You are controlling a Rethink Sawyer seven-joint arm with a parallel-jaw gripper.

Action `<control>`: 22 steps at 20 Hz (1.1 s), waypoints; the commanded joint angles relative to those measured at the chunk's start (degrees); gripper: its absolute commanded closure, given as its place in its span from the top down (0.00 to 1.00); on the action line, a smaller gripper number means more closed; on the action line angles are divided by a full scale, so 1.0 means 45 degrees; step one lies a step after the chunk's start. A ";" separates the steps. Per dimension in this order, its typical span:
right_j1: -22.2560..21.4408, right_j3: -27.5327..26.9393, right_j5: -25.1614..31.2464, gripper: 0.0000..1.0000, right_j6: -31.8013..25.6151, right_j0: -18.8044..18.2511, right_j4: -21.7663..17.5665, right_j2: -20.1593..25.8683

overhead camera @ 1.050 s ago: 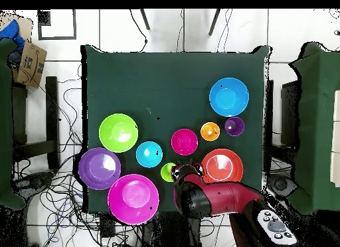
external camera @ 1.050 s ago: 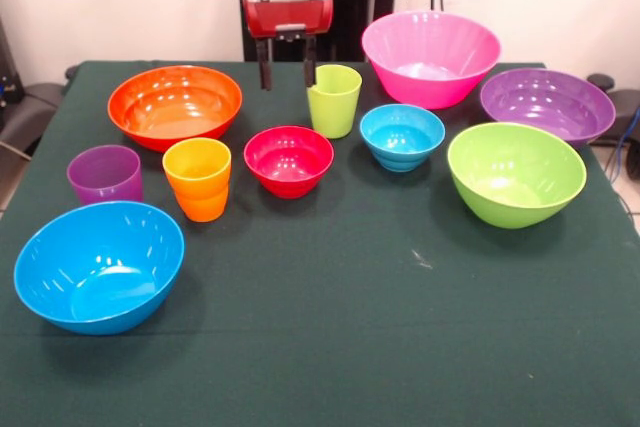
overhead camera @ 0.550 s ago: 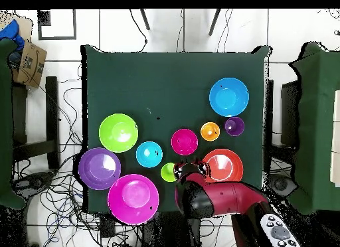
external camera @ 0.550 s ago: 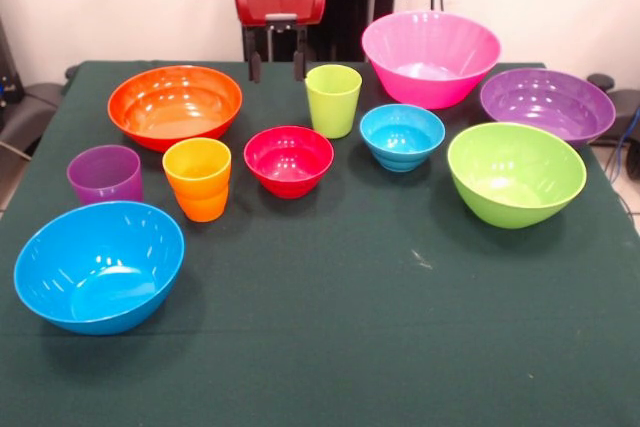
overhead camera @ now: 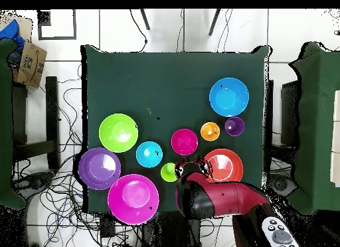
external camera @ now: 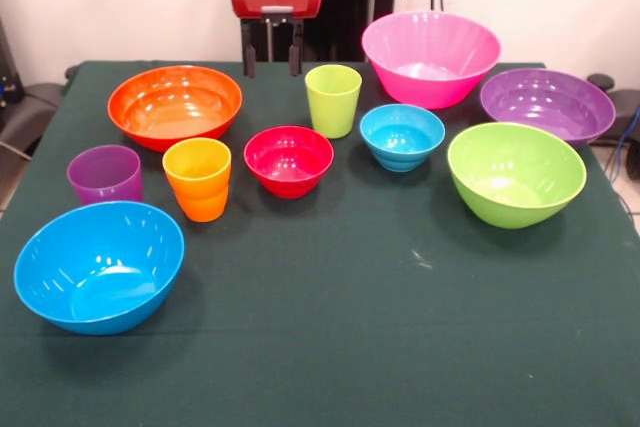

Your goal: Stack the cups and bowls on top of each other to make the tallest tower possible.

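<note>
My gripper (external camera: 271,55) hangs open and empty over the table's far edge, behind the gap between the big orange bowl (external camera: 175,102) and the lime green cup (external camera: 334,99). Overhead, the gripper (overhead camera: 186,169) sits between that cup (overhead camera: 169,172) and the orange bowl (overhead camera: 224,166). The orange cup (external camera: 197,178) and purple cup (external camera: 105,174) stand left of the small red bowl (external camera: 288,159). The light blue bowl (external camera: 402,136), pink bowl (external camera: 430,57), purple bowl (external camera: 546,104), lime bowl (external camera: 515,172) and big blue bowl (external camera: 98,265) each stand alone. Nothing is stacked, so no tower shows.
A dark green cloth (external camera: 360,347) covers the table. Cables lie on the floor (overhead camera: 66,118) around it. A cardboard box (overhead camera: 30,64) sits off the table's corner in the overhead view.
The gripper has risen, shifting slightly left in the front view, still open. The cups and bowls have not moved.
</note>
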 commanded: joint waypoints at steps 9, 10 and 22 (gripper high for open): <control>0.0343 0.0742 0.1188 1.00 0.0848 0.0718 -0.0374 0.0250; 0.0289 0.0781 0.1236 1.00 0.0838 0.0701 -0.0346 0.0274; -0.0045 0.0992 0.1550 1.00 0.0683 0.0516 -0.0196 0.0505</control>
